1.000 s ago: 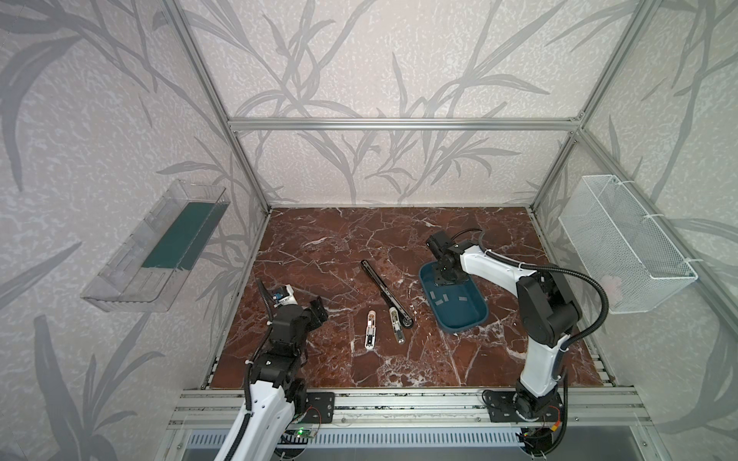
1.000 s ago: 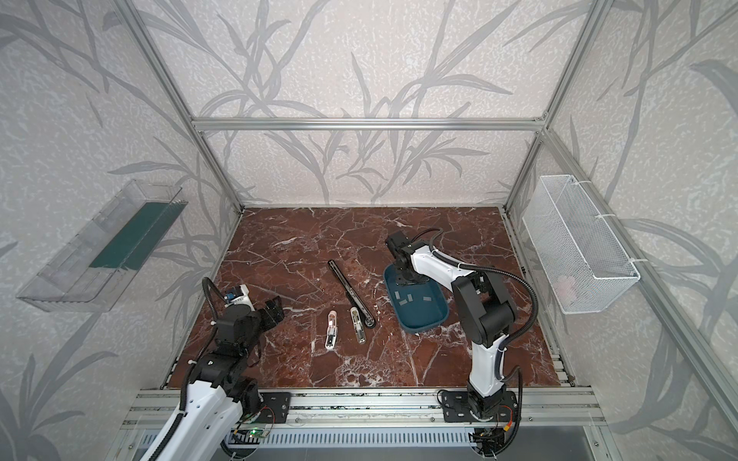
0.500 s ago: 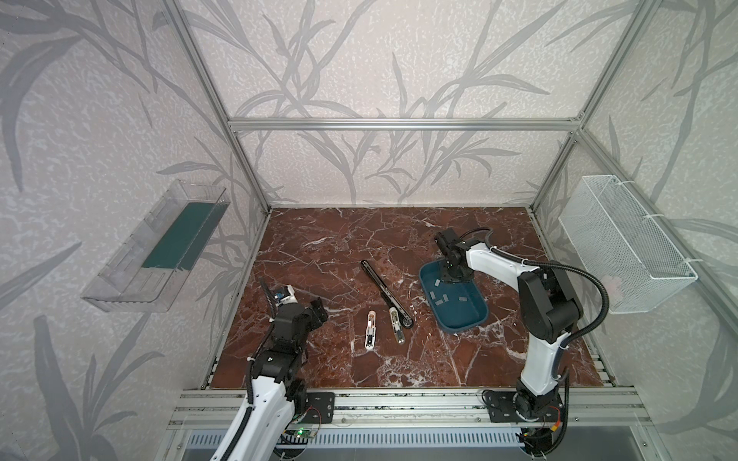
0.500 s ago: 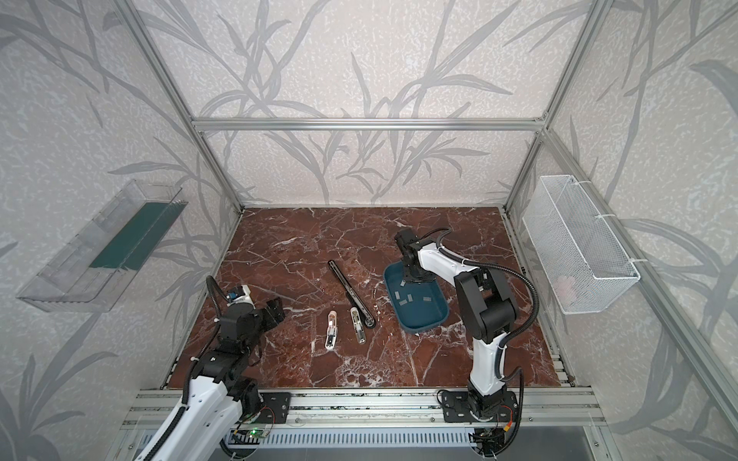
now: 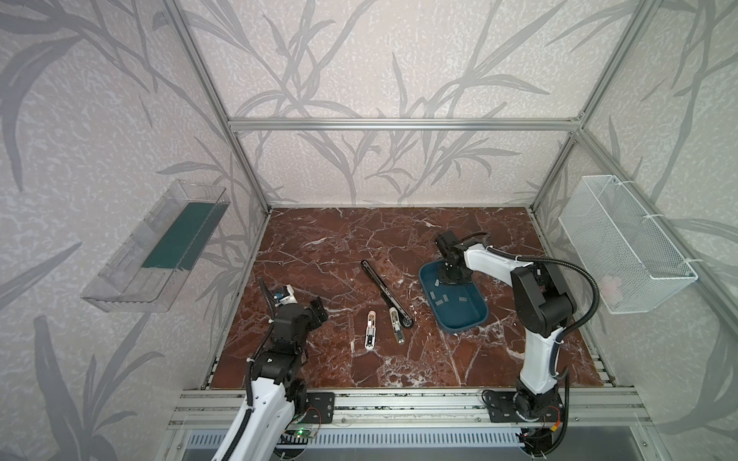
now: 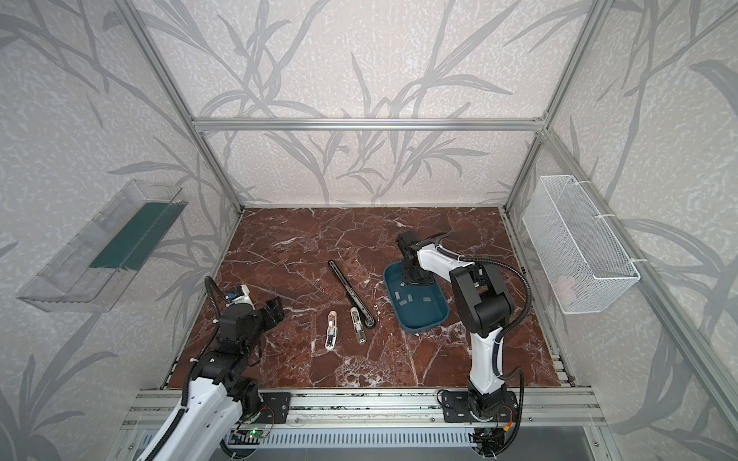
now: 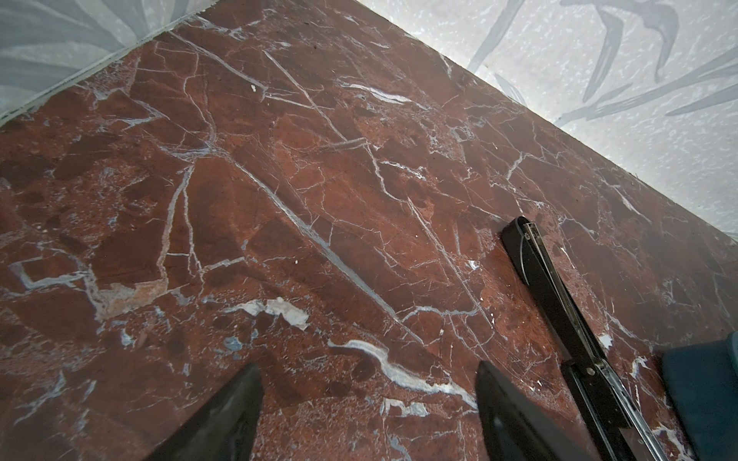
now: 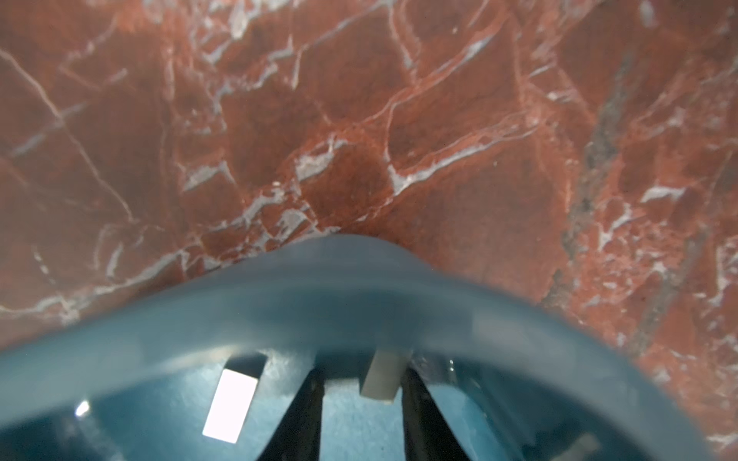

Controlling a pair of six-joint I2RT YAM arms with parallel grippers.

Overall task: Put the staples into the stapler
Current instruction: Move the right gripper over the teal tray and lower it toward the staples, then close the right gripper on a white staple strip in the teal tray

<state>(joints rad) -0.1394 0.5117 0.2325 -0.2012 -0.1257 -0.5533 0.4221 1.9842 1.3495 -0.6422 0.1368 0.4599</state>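
Note:
A blue tray [image 5: 465, 319] [image 6: 423, 319] right of the middle holds several grey staples [image 5: 443, 298] [image 6: 411, 297]. My right gripper [image 5: 451, 275] [image 6: 415, 279] points down into the tray's far end. In the right wrist view its jaws [image 8: 361, 375] stand narrowly open around one staple strip [image 8: 385, 375], which lies against one finger with a gap to the other. Another strip [image 8: 231, 403] lies beside them. A long black stapler [image 5: 385, 293] [image 6: 351, 293] [image 7: 559, 303] lies opened flat mid-table. My left gripper [image 5: 317, 313] [image 6: 275, 311] [image 7: 368, 366] hangs open and empty at the left.
Two small staplers, one white [image 5: 371, 331] and one silver [image 5: 396, 329], lie just in front of the black one. A clear bin [image 5: 159, 255] hangs on the left wall. A white wire basket [image 5: 623, 247] hangs on the right wall.
My right gripper has moved from the tray's far left rim down into the tray's far end, and its jaws have narrowed. The left arm has barely moved.

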